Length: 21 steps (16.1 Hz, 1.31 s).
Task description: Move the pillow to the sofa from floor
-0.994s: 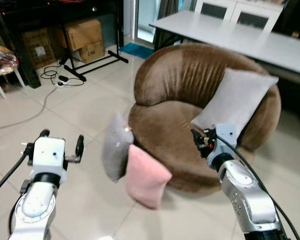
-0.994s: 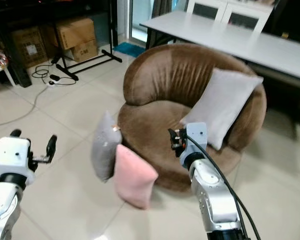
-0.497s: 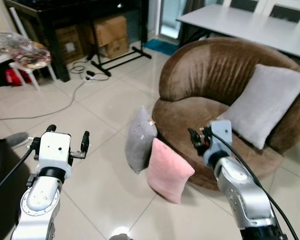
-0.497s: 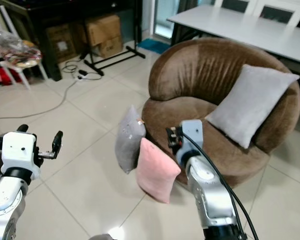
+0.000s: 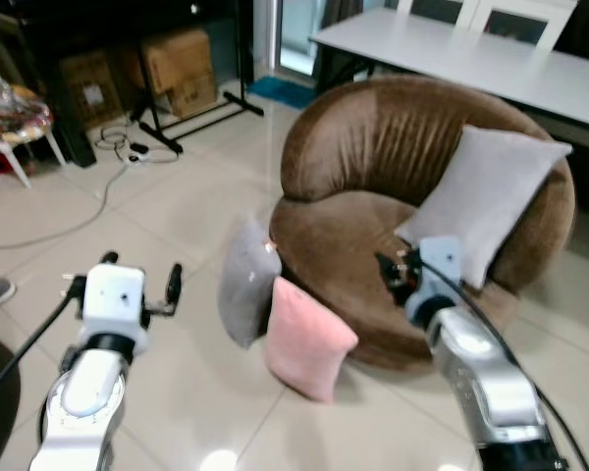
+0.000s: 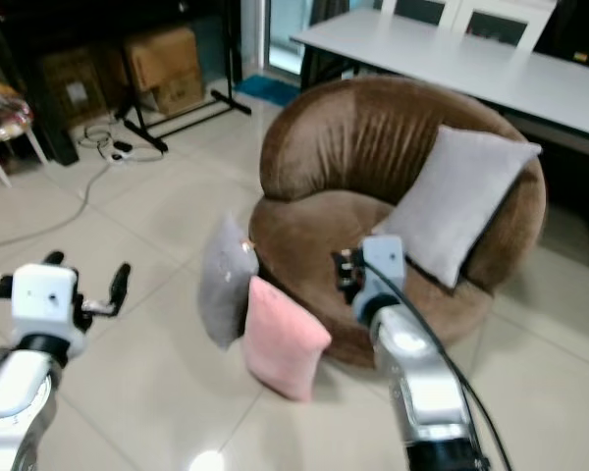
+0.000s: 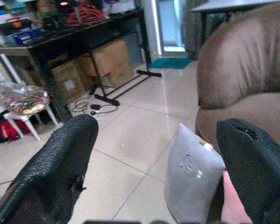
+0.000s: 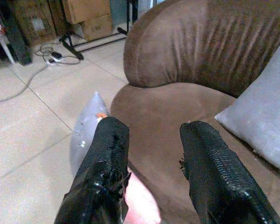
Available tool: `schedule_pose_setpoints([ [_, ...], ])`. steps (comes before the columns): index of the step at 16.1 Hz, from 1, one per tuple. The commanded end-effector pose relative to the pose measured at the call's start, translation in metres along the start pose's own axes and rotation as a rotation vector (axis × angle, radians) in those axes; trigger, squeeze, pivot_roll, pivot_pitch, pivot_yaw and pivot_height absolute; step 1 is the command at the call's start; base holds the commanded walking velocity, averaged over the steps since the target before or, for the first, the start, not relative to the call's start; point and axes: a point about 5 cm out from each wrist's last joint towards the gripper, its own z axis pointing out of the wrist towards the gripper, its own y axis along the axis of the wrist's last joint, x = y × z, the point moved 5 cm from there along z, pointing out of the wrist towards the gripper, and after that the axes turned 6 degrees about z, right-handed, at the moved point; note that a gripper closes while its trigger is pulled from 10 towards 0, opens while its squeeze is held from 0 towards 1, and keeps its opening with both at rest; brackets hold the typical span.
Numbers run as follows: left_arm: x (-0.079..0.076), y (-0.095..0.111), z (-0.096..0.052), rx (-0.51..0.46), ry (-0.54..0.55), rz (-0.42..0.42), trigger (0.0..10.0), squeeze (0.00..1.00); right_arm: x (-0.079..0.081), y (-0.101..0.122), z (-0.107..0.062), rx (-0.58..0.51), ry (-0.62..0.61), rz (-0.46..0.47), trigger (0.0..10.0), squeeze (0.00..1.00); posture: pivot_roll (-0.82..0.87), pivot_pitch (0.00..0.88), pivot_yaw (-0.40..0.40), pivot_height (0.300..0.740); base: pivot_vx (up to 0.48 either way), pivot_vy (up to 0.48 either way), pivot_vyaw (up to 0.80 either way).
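A pink pillow (image 5: 307, 339) and a grey pillow (image 5: 245, 293) stand on edge on the tiled floor (image 5: 167, 221), touching each other and leaning against the front of the round brown sofa (image 5: 373, 177) (a larger grey cushion (image 5: 486, 201) rests against its backrest). The left gripper (image 5: 137, 285) hovers over the floor to the left of the grey pillow with its jaws spread and holding nothing. The right gripper (image 8: 151, 158) hangs above the front of the sofa seat, jaws likewise spread and empty.
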Motion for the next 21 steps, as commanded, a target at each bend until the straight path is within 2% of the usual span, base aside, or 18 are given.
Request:
schedule_pose_setpoints([
  [1,0.0034,-0.0049,-0.0034,0.023,0.004,0.006,10.0,0.0,0.0095,0.0057,0.0029,-0.021,0.029,0.001,10.0,0.0,0.01,0.0,-0.051,0.74,0.304,0.0,0.8],
  [3,0.0035,-0.004,-0.0033,0.02,0.003,0.006,10.0,0.0,0.0096,0.0054,0.0035,-0.023,0.021,0.024,10.0,0.0,0.01,0.0,-0.049,0.74,0.302,0.0,0.26],
  [7,0.0038,-0.0029,-0.0031,0.019,-0.001,0.011,10.0,0.0,0.0109,0.006,0.0036,-0.024,0.029,0.001,10.0,0.0,0.01,0.0,-0.047,0.74,0.302,0.0,0.0],
  [19,0.0058,0.0007,-0.0027,0.01,-0.011,0.03,10.0,0.0,0.0057,0.0069,0.0052,-0.037,-0.01,0.03,10.0,0.0,0.01,0.0,-0.036,0.74,0.303,0.0,0.0],
  [21,0.0043,0.0007,-0.0019,0.008,-0.016,0.029,10.0,0.0,0.0022,0.0039,0.0054,-0.024,-0.024,0.029,10.0,0.0,0.01,0.0,-0.036,0.74,0.302,0.0,-0.79],
])
